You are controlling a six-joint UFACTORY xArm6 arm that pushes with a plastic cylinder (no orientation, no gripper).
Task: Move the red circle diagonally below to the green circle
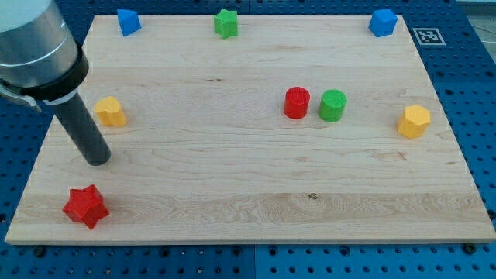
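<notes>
Two short plastic cylinders near the middle of the pale wooden board [232,178], slightly toward the view's right: the red circle [296,102] and the green circle [332,105], side by side, upright, just apart or barely touching, hard to tell which. Red one on the view's left of the green one, both at roughly the same level, flat tops up, faint ribbing on the sides.

Well apart from that pair, at the view's right edge, a yellow hexagonal block [415,121]. Along the view's top edge, a blue block [128,22] at the left corner, a green star [225,23] near the middle, a second blue block [383,22] at the right corner. On the view's left, a yellow block [110,111], and near the bottom left corner a red star [84,206]. Bare wood below and around the two circles, nothing lying close to them.

No pincer fitted, so nothing to release or clench: only a dark rod under a grey metal collar, slanting in from the view's top left. My tip [97,160] down on the board, just below and to the left of the yellow block, above the red star, far from both circles.

Arm cut off by the top left corner. Exact shapes of the blue blocks hard to make out. Blue perforated table [465,70] around the board, with a black-and-white marker [428,36] at the top right.
</notes>
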